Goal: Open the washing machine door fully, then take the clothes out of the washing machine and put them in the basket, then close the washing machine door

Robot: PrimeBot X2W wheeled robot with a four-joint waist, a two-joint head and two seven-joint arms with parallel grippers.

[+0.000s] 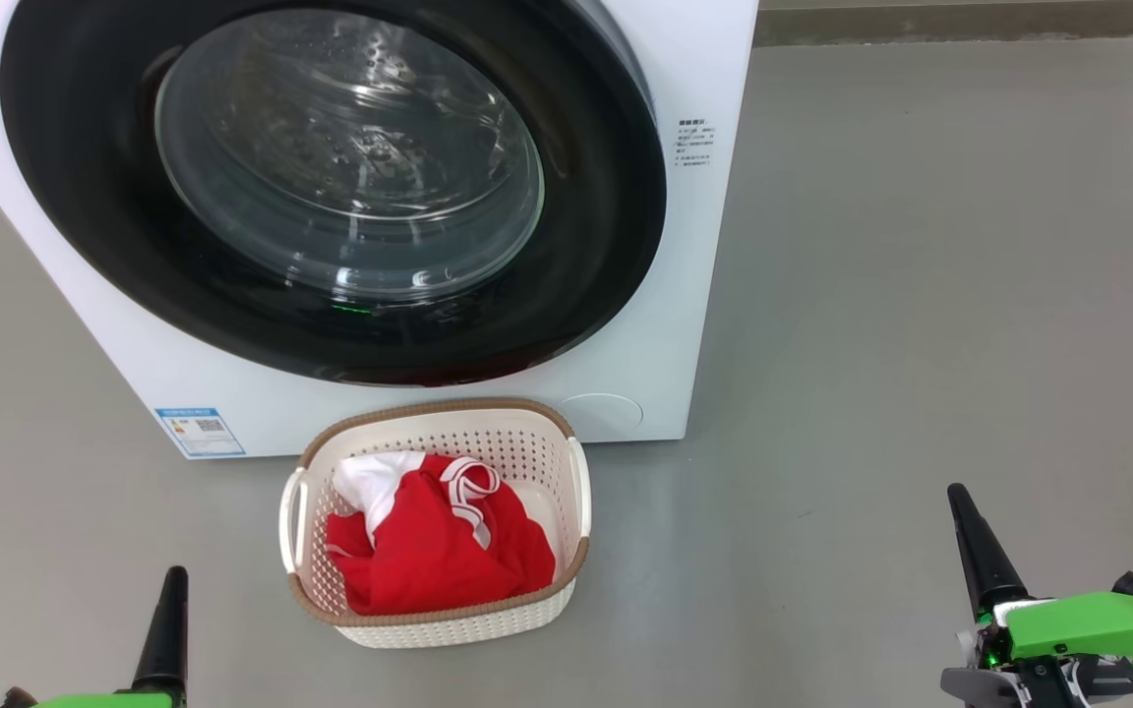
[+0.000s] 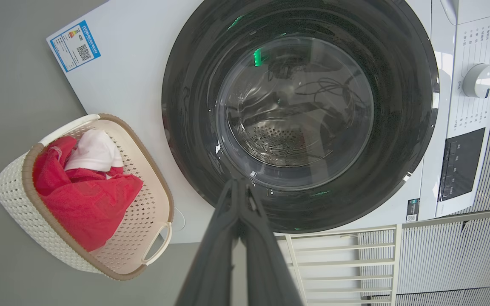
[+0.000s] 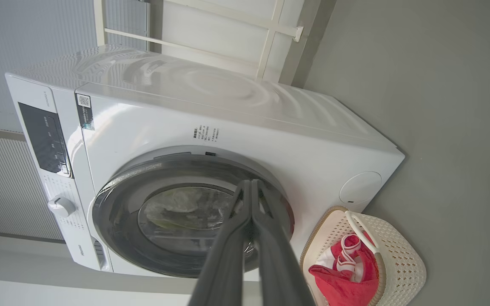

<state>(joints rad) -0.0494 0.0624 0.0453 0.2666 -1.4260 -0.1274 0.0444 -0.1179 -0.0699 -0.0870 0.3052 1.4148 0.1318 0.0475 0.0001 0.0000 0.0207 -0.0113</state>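
Head view: grey floor (image 1: 921,295), washing machine (image 1: 709,334) upper left, door (image 1: 606,246) shut.
Basket (image 1: 448,629) lower centre, holding red clothes (image 1: 429,560); left tool (image 1: 173,590), right tool (image 1: 962,511) clenched, empty.

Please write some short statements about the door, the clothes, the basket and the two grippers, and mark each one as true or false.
1. The washing machine door is closed on the washing machine. True.
2. The clothes lie inside the drum. False: they lie in the basket.
3. The left gripper holds a red garment. False: it is shut and holds nothing.
4. The right gripper is shut. True.
5. The basket stands on top of the machine. False: it stands on the floor in front of it.
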